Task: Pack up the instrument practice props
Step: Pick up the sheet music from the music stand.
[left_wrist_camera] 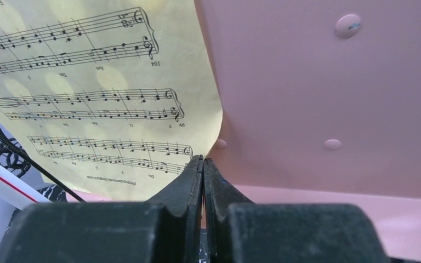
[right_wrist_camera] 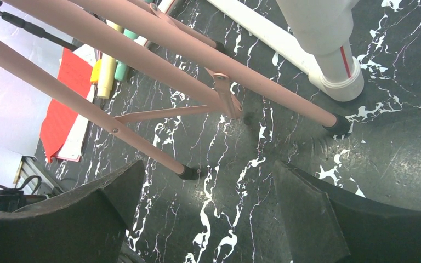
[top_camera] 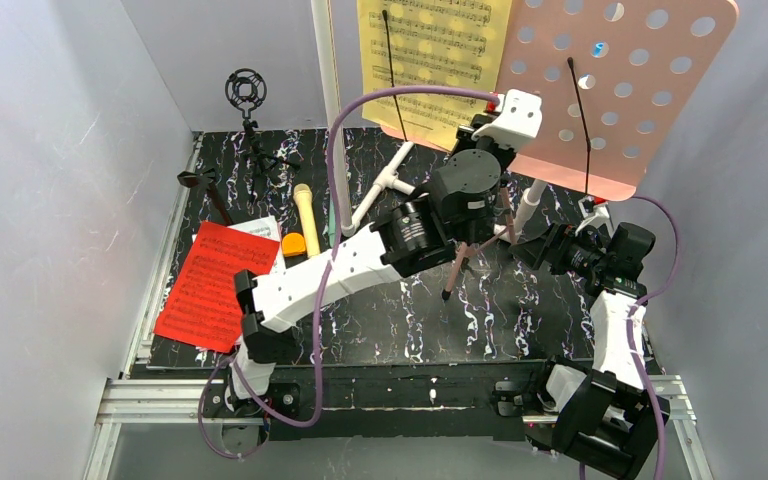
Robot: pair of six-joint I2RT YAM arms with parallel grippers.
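Observation:
The pink hole-punched music stand (top_camera: 640, 90) stands at the back on tripod legs (right_wrist_camera: 159, 44). The yellow sheet music (top_camera: 430, 60) rests on it. My left gripper (left_wrist_camera: 203, 160) is raised to the stand's lower lip. Its jaws are pressed together on the bottom corner of the yellow sheet music (left_wrist_camera: 87, 82), against the pink stand (left_wrist_camera: 318, 82). My right gripper (right_wrist_camera: 208, 208) hovers open low over the mat, just short of a tripod foot, with nothing between its fingers. The red sheet music lies at the left. The yellow microphone (top_camera: 305, 215) and the mint-green microphone (right_wrist_camera: 121, 68) lie beside it.
A white plastic pipe frame (top_camera: 328, 80) rises beside the stand, with one foot (right_wrist_camera: 334, 55) close to the tripod legs. A black microphone mount on a small tripod (top_camera: 247, 90) stands at the back left. An orange piece (top_camera: 293, 245) lies by the red sheet music. Grey walls enclose the table.

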